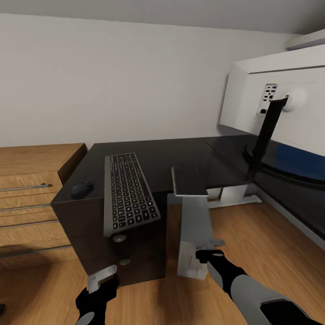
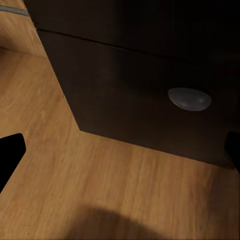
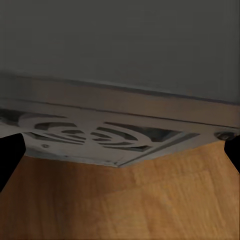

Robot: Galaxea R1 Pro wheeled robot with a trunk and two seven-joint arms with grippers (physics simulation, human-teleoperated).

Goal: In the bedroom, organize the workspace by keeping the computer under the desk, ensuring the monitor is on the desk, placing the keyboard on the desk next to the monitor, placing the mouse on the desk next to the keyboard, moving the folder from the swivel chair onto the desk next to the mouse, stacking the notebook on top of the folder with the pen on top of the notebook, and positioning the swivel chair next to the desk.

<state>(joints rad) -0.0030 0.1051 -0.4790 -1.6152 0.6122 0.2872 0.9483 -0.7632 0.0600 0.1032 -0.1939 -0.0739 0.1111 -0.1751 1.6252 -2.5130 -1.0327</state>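
The black glossy desk (image 1: pixel 180 155) carries the black keyboard (image 1: pixel 128 192), with the small black mouse (image 1: pixel 82 188) just left of it. The monitor (image 1: pixel 289 122) stands on the desk's right wing, its white back towards me. Below its edge shows a strip of the blue folder (image 1: pixel 295 160). The light grey computer (image 1: pixel 194 230) stands on the floor beside the drawer unit; its fan grille (image 3: pixel 95 135) is close up. My right gripper (image 1: pixel 210 248) is open at the computer's lower right. My left gripper (image 1: pixel 101 277) is open, low before the drawer front, near a knob (image 2: pixel 189 99).
A light wood cabinet (image 1: pixel 31 180) with metal rail handles stands left of the desk. Two round knobs (image 1: pixel 119 238) sit on the dark drawer front. The desk's white leg (image 1: pixel 232 195) is behind the computer. Wood floor (image 1: pixel 253 243) spreads to the right.
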